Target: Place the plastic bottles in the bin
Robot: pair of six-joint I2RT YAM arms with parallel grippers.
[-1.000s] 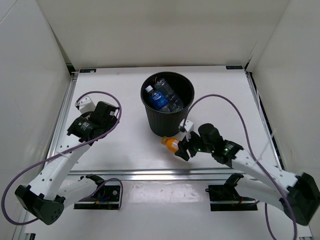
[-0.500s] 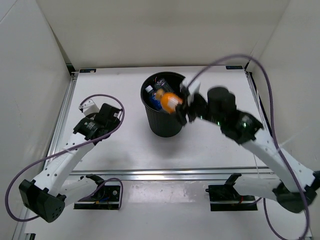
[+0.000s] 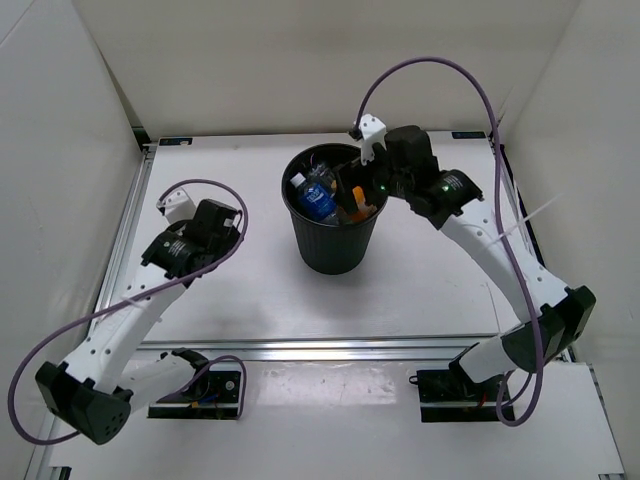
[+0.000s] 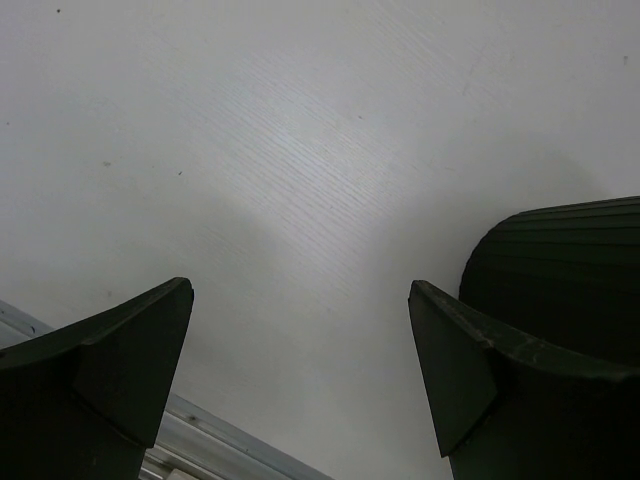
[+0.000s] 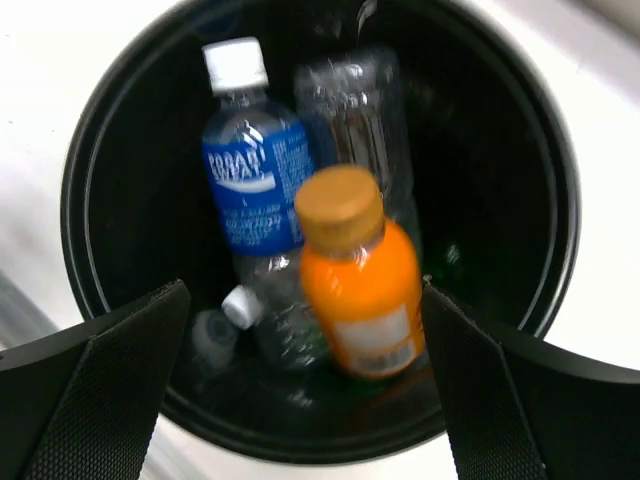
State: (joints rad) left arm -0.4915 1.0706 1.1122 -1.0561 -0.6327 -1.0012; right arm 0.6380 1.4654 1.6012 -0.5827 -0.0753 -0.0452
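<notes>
Nearest you, to the left of the bin (image 3: pixel 335 250) and apart from it, your left fingers (image 4: pixel 130 340) are spread wide over the bare counter (image 3: pixel 250 290), holding nothing. In the left wrist view the bin's ribbed black wall shows just past one fingertip.

The bin stands upright on the counter. Over its mouth, toward the far right of the rim, your right fingers (image 5: pixel 130 350) point down into it and are also spread wide. The orange bottle (image 5: pixel 360 285) is between them inside the bin's mouth, cap up and touching neither finger. It is slightly blurred, so you cannot tell whether it rests on the bottles below.

Deeper in the bin lies the blue-labelled bottle (image 5: pixel 245 175), its white cap pointing toward the bin's wall. The long clear bottle (image 5: pixel 355 110) lies just beside it, and a small clear bottle (image 5: pixel 265 320) with a white cap lies at the blue one's base.
</notes>
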